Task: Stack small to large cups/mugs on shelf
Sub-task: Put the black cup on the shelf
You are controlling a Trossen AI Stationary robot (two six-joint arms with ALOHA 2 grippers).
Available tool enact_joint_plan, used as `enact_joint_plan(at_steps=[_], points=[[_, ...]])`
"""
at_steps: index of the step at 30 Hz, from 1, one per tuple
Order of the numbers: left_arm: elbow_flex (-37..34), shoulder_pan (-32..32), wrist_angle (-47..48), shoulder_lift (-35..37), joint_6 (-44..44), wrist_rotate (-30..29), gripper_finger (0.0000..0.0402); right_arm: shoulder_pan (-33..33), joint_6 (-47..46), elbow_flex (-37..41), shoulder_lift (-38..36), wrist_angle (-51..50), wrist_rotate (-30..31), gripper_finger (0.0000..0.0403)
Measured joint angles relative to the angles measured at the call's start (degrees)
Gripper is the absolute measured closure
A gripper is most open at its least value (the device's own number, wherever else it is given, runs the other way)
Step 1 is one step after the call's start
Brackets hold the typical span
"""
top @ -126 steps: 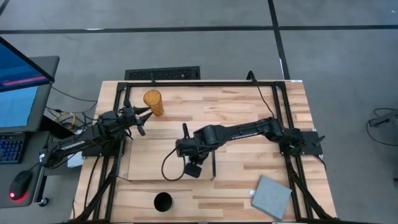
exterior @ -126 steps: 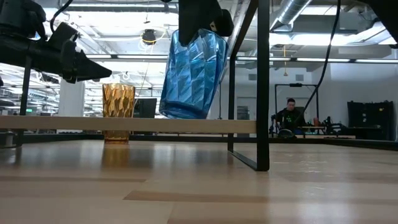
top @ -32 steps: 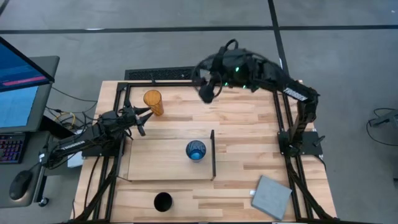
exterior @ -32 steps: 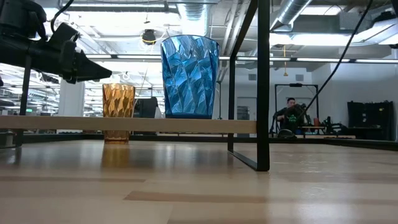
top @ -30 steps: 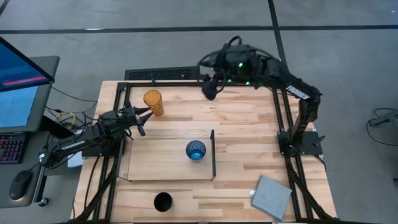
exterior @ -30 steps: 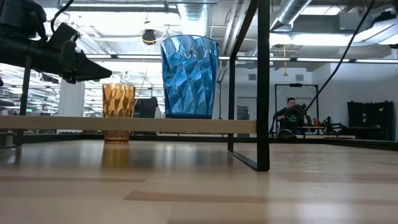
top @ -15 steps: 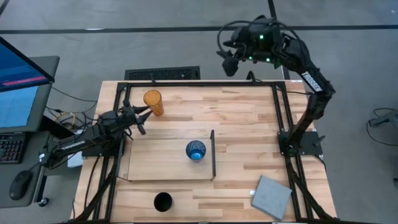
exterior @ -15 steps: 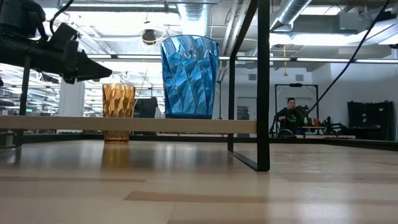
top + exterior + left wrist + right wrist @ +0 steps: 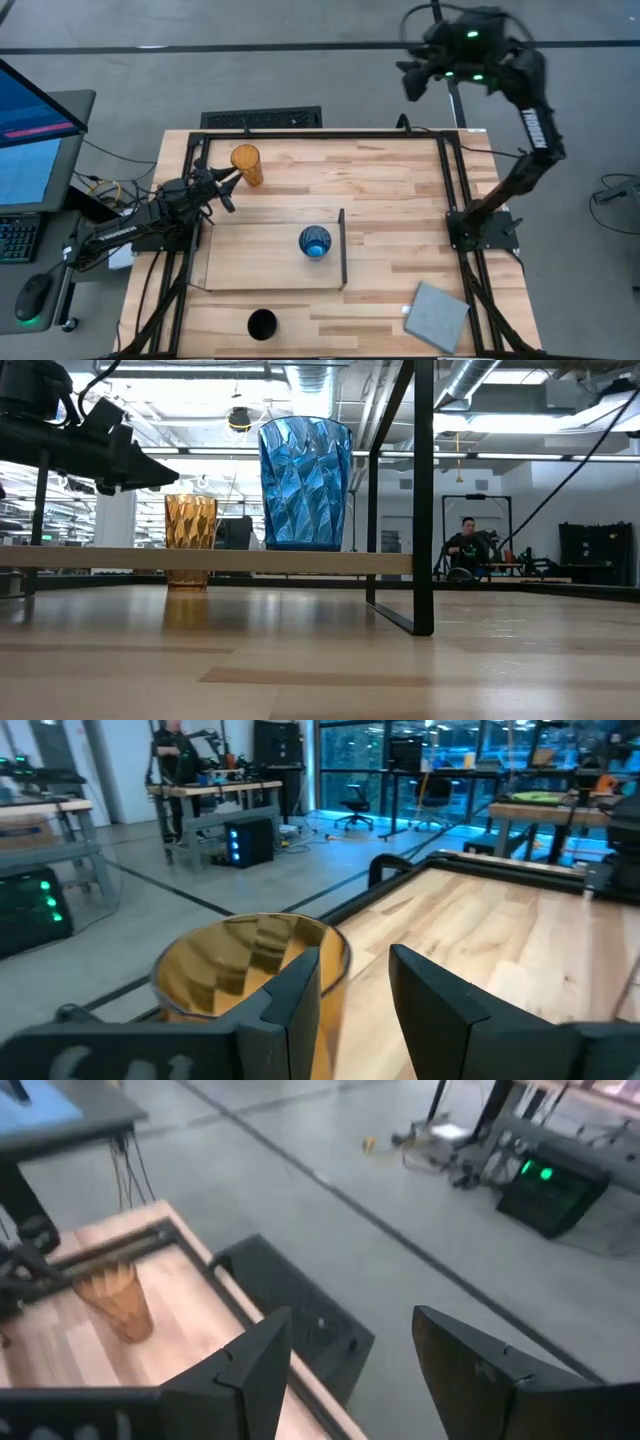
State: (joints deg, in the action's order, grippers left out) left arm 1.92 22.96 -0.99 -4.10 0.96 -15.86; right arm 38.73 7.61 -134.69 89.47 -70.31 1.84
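Grey concrete floor (image 9: 300, 80) with dark seam lines surrounds the table; a monitor (image 9: 30, 130) on a desk stands at left; exposed ceiling ducts (image 9: 480, 380) run overhead; a seated person (image 9: 465, 545) occupies a far workbench; large windows (image 9: 400, 750) line the far wall.

You only see the rim of the black cup (image 9: 262, 324) at six o'clock; its depth stays hidden. The orange tumbler (image 9: 250, 970) is cut off by your left gripper's fingers (image 9: 300, 1010).

The blue cup (image 9: 305, 483) at centre frame looks like glossy faceted translucent plastic (the orange tumbler (image 9: 190, 542) likewise); the shelf (image 9: 260, 255) is pale matt plywood.
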Motion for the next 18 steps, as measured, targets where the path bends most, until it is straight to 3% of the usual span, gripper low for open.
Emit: enact_joint_plan(at_steps=[4,8,12,18], points=[[0.01,0.00,-0.03,0.00,0.89,-2.12,0.0287,3.11,2.10,0.58,-4.50,1.32,-2.73,0.0173],[0.06,0.00,-0.05,0.00,1.78,-3.42,0.0287,5.95,5.82,8.28,-10.48,3.25,-6.69,0.0173],[0.08,0.00,-0.05,0.00,1.84,-3.85,0.0287,9.60,4.28,25.82,-18.39,11.53,-13.68,0.0173],[0.10,0.00,-0.07,0.00,1.49,-5.08,0.0287,12.03,-2.92,56.72,-32.03,43.56,-16.34,0.0173]])
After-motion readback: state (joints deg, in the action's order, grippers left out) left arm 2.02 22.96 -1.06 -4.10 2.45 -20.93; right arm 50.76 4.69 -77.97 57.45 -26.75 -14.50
